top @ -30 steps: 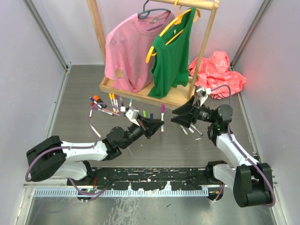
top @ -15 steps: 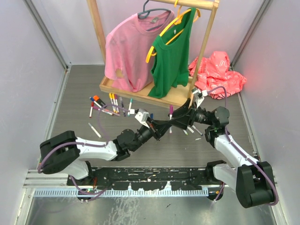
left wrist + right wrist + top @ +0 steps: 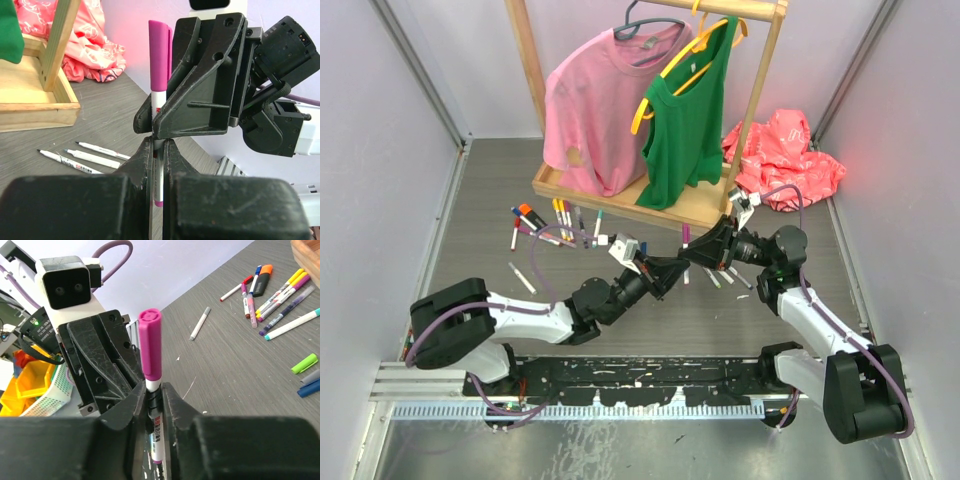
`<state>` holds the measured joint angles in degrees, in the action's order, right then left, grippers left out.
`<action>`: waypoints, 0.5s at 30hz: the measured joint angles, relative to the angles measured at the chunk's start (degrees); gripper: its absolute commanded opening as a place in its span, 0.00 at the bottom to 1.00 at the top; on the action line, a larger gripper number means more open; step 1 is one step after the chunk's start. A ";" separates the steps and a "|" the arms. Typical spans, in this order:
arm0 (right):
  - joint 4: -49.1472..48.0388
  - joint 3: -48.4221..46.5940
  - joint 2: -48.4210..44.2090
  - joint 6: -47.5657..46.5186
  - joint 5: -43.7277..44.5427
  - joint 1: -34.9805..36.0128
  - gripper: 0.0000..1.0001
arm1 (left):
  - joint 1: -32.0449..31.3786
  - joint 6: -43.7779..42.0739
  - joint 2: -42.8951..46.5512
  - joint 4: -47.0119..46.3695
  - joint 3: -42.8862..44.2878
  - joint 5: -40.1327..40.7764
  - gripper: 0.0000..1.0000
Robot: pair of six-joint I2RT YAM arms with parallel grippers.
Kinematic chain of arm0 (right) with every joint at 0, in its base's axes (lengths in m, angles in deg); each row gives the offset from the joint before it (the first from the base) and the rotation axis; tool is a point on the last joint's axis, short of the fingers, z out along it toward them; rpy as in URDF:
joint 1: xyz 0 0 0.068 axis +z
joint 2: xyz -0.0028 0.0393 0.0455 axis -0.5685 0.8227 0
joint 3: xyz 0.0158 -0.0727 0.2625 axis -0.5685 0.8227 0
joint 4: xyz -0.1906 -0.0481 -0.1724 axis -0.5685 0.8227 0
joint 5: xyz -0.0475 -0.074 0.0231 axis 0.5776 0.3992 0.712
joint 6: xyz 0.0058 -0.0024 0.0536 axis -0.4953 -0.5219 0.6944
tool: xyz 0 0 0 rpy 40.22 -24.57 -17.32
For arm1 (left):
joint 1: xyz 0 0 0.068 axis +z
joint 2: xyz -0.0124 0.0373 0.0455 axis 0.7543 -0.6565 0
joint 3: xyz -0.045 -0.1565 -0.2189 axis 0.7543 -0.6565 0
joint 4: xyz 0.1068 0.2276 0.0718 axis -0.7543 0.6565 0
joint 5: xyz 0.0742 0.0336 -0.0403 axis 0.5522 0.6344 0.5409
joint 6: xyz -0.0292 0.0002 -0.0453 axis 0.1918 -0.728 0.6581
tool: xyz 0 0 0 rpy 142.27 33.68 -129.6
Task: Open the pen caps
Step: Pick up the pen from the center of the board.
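Left claw (image 3: 157, 146) is clamped tight on the lower barrel of a marker (image 3: 157, 102), holding it upright above the counter (image 3: 490, 200), just in front of the rack (image 3: 552, 182). Right claw (image 3: 154, 392) meets it from the other side, its jaws narrowed onto the same barrel just under the purple cap (image 3: 159, 55), so both claws grip one marker with their fingers nearly touching. The cap is on, seated fully on the barrel end, and neither claw appears to grip it; this marker's step looks only set up, not done. Near the rack's front edge lie loose caps (image 3: 305, 363), green and blue, and closer to the rack's right post rest a few bare pens (image 3: 97, 149) with exposed tips, which suggests some of the work is finished. Off the rack's left corner sits a cluster of pens (image 3: 280, 290) with coloured caps on, so by this showing a good share of the job remains.
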<state>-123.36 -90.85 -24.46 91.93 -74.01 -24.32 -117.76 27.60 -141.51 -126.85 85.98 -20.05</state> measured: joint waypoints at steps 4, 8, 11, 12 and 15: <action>0.81 -0.17 0.00 -1.92 0.00 0.00 0.04 | -0.11 0.26 0.00 -0.20 0.00 0.44 0.17; 4.26 -1.29 0.00 -4.85 -0.39 0.02 0.01 | -0.11 0.37 -0.11 -0.22 0.00 0.15 0.34; 8.79 -2.95 0.00 -7.87 -0.87 -0.07 0.01 | -0.11 0.00 0.17 0.07 -0.37 -0.90 0.48; 10.54 -3.69 0.00 -9.25 -1.09 -0.11 0.01 | -0.11 -0.04 0.72 0.46 -0.92 -1.36 0.53; 16.59 -6.08 0.00 -14.36 -2.36 -0.37 0.01 | -0.11 -0.66 3.28 1.68 -3.15 -2.19 0.67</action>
<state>-106.77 -96.92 -24.46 77.57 -76.37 -24.69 -117.87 26.94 -138.23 -125.17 82.83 -22.24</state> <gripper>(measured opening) 0.189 0.546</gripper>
